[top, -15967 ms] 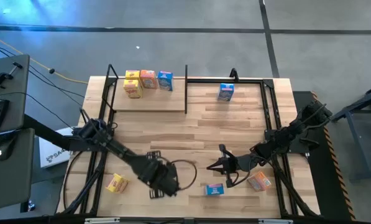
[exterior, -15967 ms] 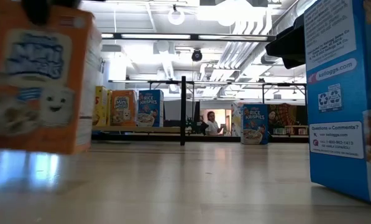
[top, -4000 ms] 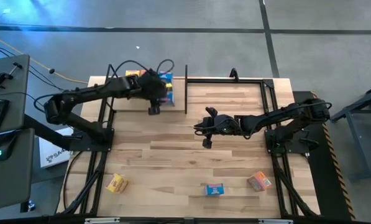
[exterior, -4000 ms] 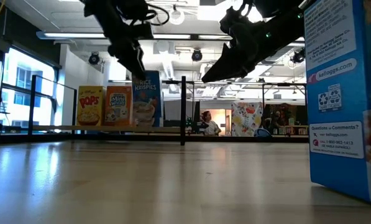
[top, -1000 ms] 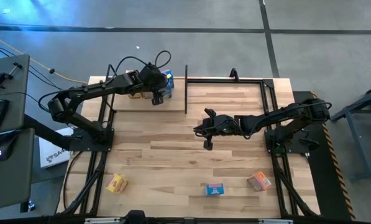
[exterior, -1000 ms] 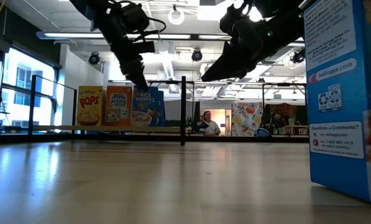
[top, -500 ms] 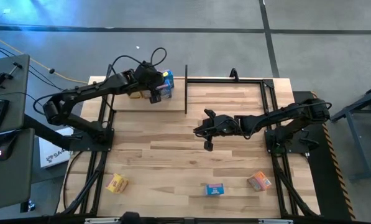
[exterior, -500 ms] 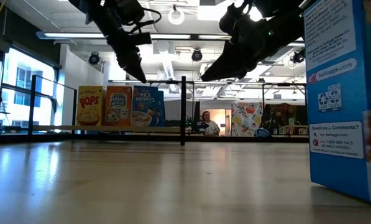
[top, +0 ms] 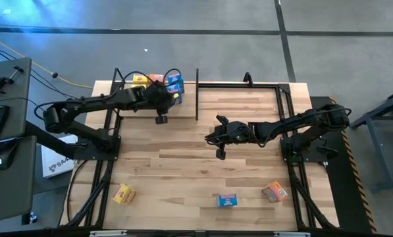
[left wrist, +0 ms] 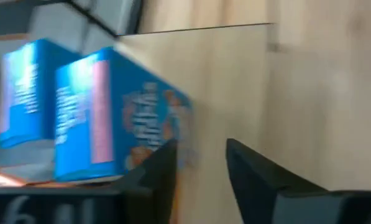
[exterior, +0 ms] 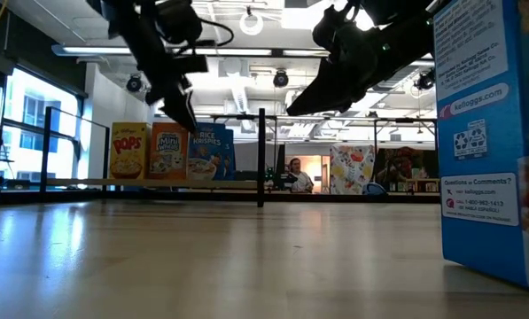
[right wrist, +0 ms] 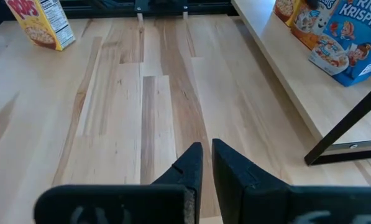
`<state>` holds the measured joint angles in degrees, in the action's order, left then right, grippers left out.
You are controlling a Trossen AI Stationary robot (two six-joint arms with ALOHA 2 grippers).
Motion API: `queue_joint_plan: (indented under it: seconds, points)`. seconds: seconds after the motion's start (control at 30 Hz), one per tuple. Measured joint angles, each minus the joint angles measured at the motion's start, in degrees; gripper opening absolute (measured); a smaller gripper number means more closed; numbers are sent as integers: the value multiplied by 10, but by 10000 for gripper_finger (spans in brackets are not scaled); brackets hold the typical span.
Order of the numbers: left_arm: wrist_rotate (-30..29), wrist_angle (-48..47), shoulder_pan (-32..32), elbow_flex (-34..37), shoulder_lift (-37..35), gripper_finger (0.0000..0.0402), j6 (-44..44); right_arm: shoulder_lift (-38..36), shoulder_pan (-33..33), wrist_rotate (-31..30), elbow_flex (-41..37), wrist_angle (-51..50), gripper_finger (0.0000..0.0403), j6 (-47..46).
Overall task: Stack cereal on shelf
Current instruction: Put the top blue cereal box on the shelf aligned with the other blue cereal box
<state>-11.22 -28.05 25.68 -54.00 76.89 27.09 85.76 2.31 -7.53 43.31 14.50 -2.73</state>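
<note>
Left fingers: the left gripper (top: 160,119) hangs empty with its two fingers (left wrist: 157,171) spread apart, just in front of the shelf (top: 133,112).
Change on the left: half a second ago that gripper was over the blue boxes; it has since drawn back toward the table's middle, so the release looks done.
Shelf row: ahead of the left fingertips stand the yellow box (exterior: 128,151), the orange box (exterior: 168,151) and the blue box (exterior: 209,152), upright and side by side on the board.
Meaning for the task: judged from this, one more cereal box is placed and the arm is free for the next pick.
Right fingers: the right gripper (top: 218,153) hovers over mid-table, jaws nearly closed on nothing; it has not moved over the last seconds.
Cereal left to stack: well behind both grippers, on the table's near side, lie a yellow box on the table (top: 122,193), a blue box standing upright (top: 227,200) and an orange box near the edge (top: 274,191).
Hard to make out: from above the left arm covers part of the row, so the count of boxes there is uncertain; the left wrist view is smeared by motion and shows two blue faces.
</note>
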Motion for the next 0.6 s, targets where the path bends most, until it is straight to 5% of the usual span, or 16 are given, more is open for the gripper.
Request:
queue_joint_plan:
  seconds: [0.27,0.6]
  points:
    - [-34,53,21,15,0,52,-17,0,0,-1,0,0,23,1]
    - [-25,60,38,15,0,35,-29,0,0,-1,0,0,23,0]
